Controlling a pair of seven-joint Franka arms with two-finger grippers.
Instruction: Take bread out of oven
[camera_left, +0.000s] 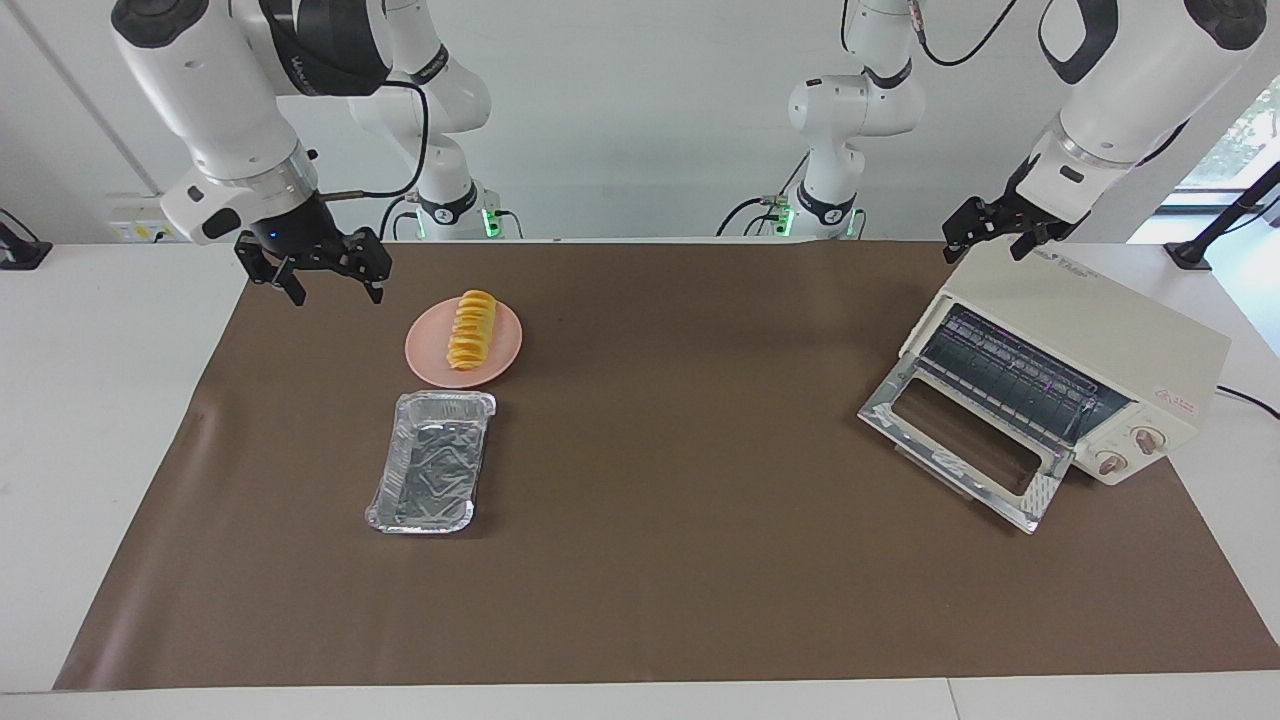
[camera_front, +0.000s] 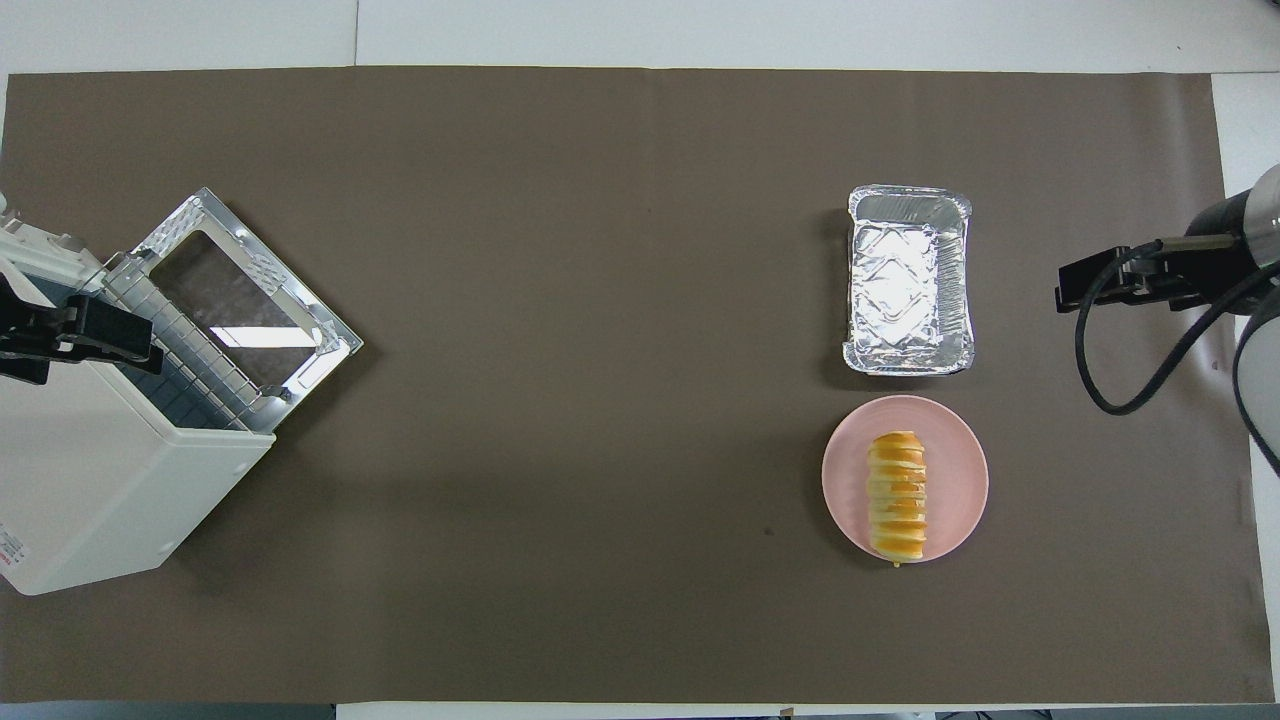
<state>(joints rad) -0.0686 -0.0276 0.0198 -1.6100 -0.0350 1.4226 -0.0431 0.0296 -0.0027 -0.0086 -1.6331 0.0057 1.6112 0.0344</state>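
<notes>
Scene on the brown mat (camera_left: 660, 560), ordered from the robots outward, with places given relative to the pink plate (camera_left: 502, 352).

The bread (camera_left: 471, 329) lies lengthwise on the pink plate, which sits near the robots' edge of the mat toward the right arm's end of the table.

The right gripper (camera_left: 318, 268) is raised over the mat's end beside the foil tray, its jaws spread and empty.

The foil tray (camera_left: 432, 462) stands just beside the plate, farther from the robots, not touching it.

The oven (camera_left: 1090, 345) stands well apart from the plate, at the left arm's end of the table, with its glass door (camera_left: 968, 440) folded down and its wire rack exposed.

The left gripper (camera_left: 994, 232) waits above the oven's top, jaws spread and empty.
</notes>
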